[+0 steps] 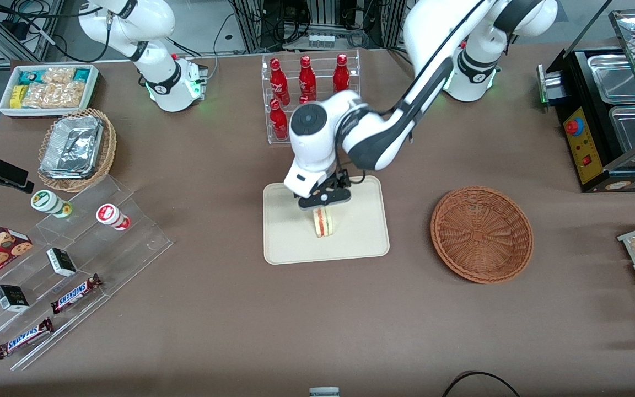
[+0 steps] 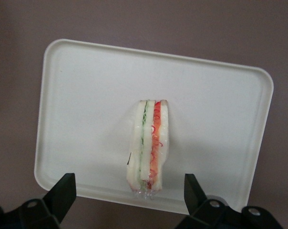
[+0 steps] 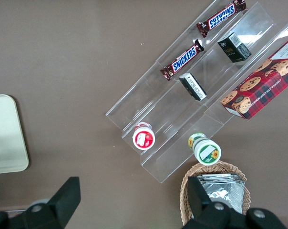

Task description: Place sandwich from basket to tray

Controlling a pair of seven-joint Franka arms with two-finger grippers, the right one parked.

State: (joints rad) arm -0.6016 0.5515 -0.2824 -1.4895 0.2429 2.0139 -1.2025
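- Brown desk [image 1: 229,309] carries it all; nearest the parked arm's end stand clear steps [image 1: 75,259] with snack bars, well apart from the work.
- Midway, the tray [image 1: 290,242] holds the sandwich [image 1: 323,221], stood on edge with its fillings facing up toward the wrist camera.
- Tool [image 2: 130,191] hangs directly over it, fingers [image 2: 63,191] spread wide and clear of the bread on both sides.
- Risk: a wedge balanced on edge could topple if a finger clips it on the way up; a straight lift looks safest.
- Bottles [image 1: 306,82] stand farther from the front camera than the tray, close enough to the arm's elbow to mind.
- Basket [image 1: 482,234] sits empty toward the working arm's end, with open desk around it.
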